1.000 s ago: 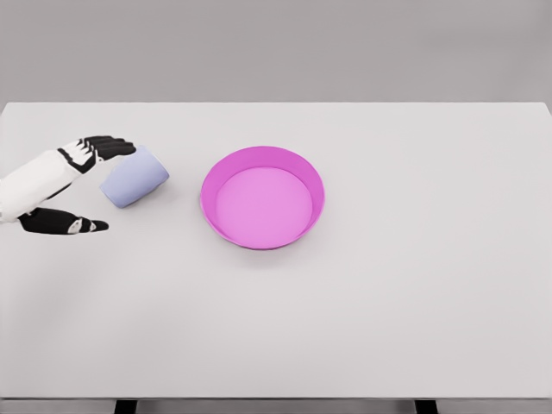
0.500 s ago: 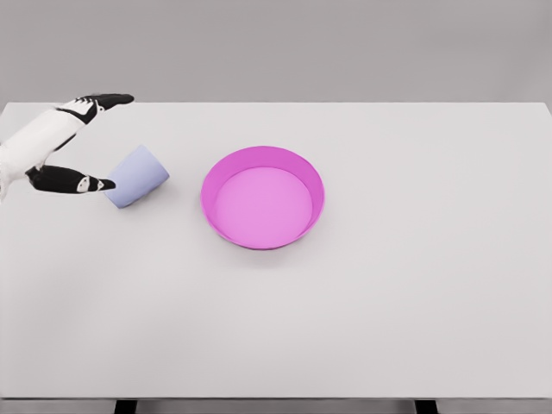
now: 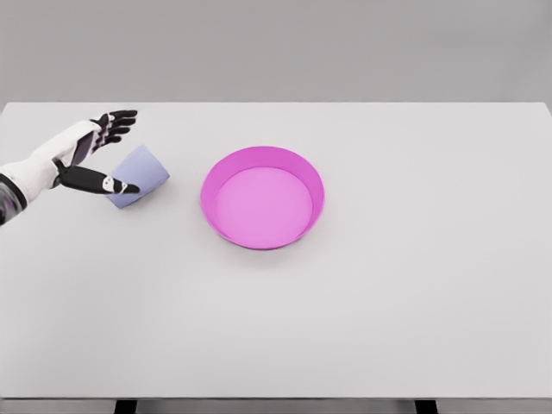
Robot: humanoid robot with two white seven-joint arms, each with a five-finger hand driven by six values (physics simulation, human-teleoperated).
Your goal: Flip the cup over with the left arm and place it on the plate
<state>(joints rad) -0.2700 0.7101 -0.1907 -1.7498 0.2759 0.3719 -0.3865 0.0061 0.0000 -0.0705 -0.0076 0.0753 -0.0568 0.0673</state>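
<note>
Plain grey wall is sitting behind a white table (image 3: 388, 328) that's filling most of the view. Left hand (image 3: 86, 155) is reaching in near the left edge with fingers spread, gripping nothing, thumb overlapping the lavender cup (image 3: 142, 174) lying on its side, and the pink plate (image 3: 262, 197) is sitting nearby toward the middle.

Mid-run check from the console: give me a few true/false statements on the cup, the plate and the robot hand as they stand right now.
1. The cup lies on its side on the table. True.
2. The cup sits inside the pink plate. False: it lies left of the plate, apart from it.
3. The left robot hand has its fingers spread beside the cup. True.
4. The left robot hand has lifted the cup. False: the cup rests on the table.
5. The plate is blue. False: it is pink.
</note>
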